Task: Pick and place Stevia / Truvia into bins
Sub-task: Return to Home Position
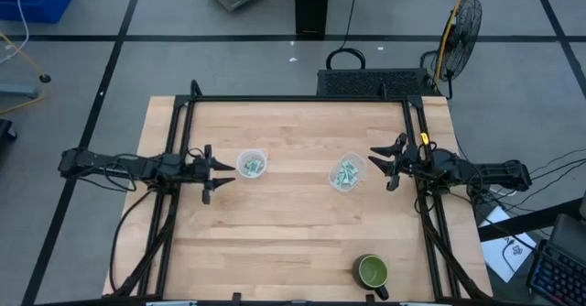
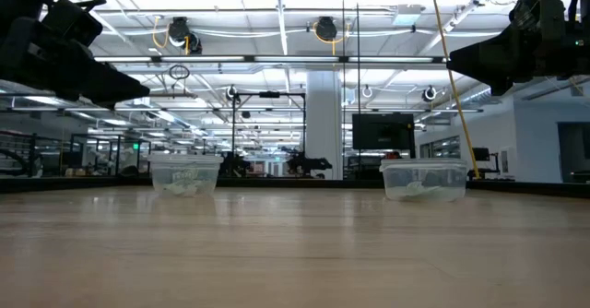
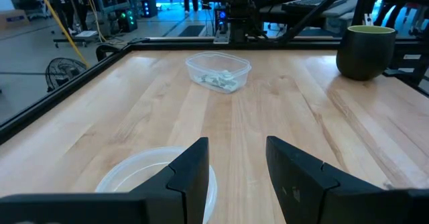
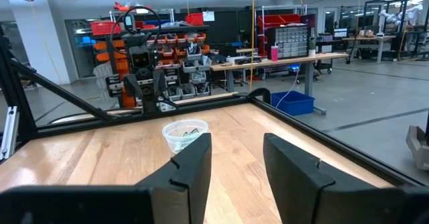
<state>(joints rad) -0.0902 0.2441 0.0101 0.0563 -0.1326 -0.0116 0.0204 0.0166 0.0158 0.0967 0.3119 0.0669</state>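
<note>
Two clear bins stand on the wooden table, both holding green and white Stevia packets: the left bin point(image 1: 252, 165) point(image 2: 184, 174) and the right bin point(image 1: 347, 172) point(image 2: 424, 180). My left gripper point(image 1: 222, 170) point(image 3: 236, 174) hovers open just left of the left bin, whose rim point(image 3: 144, 174) shows beside one finger. The right bin with its packets point(image 3: 219, 78) shows farther off in that view. My right gripper point(image 1: 377, 162) point(image 4: 236, 174) hovers open just right of the right bin. Both grippers point level toward the table's middle, with nothing between their fingers.
A green mug point(image 1: 373, 271) point(image 3: 365, 49) stands near the table's front edge, right of centre. Black frame rails point(image 1: 174, 205) run along the table's left and right sides. Bare wood point(image 1: 293, 233) lies between and in front of the bins.
</note>
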